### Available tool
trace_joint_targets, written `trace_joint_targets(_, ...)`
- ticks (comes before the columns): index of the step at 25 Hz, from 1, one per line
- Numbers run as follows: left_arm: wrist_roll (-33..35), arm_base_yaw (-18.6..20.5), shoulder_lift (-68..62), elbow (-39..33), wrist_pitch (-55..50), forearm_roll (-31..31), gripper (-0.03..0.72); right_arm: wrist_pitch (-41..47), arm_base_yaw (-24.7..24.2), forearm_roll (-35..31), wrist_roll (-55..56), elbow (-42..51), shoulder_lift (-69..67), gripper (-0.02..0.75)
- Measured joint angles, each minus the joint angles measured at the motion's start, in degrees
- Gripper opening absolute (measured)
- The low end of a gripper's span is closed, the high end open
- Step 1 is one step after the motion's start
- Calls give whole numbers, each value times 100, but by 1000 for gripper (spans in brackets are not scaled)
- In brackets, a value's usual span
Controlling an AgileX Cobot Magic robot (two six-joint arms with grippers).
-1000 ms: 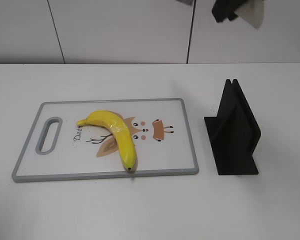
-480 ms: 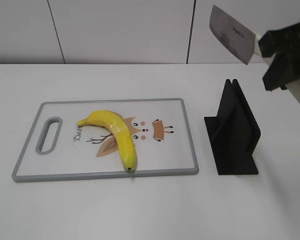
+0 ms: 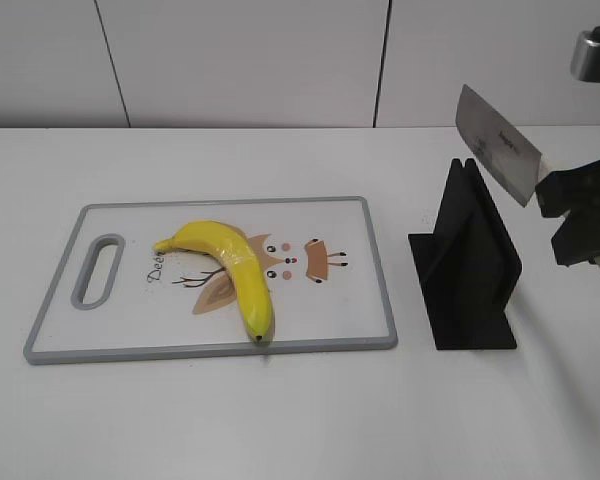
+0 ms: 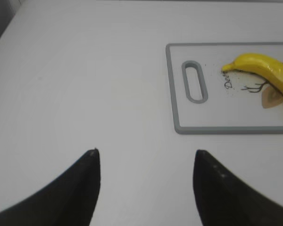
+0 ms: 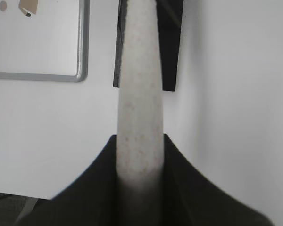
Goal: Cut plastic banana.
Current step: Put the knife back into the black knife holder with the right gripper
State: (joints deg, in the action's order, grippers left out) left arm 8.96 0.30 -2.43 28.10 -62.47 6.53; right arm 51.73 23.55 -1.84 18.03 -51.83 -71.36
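The yellow plastic banana (image 3: pixel 230 265) lies on the white grey-rimmed cutting board (image 3: pixel 360 300), its dark tip near the board's front edge. It also shows in the left wrist view (image 4: pixel 264 68). My right gripper (image 3: pixel 580 215) is shut on a knife by its pale speckled handle (image 5: pixel 140 103), and holds the wide steel blade (image 3: pixel 495 155) tilted in the air just above the black knife stand (image 3: pixel 470 265). My left gripper (image 4: pixel 146 155) is open and empty over bare table, left of the board (image 4: pixel 172 89).
The black knife stand sits right of the board; in the right wrist view it (image 5: pixel 172 42) lies behind the handle, with the board's corner (image 5: pixel 82 70) to its left. A white wall closes the back of the table.
My right gripper has come down from the top of the view with the knife, moving right and lower. The blade now hangs just above the stand. The banana has not moved.
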Motion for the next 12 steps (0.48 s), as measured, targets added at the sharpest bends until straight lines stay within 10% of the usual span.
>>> trace_joint_targets(12, -19, 0, 270, -5, 9, -70, 589, -494, 0, 0, 318, 114, -65, 168)
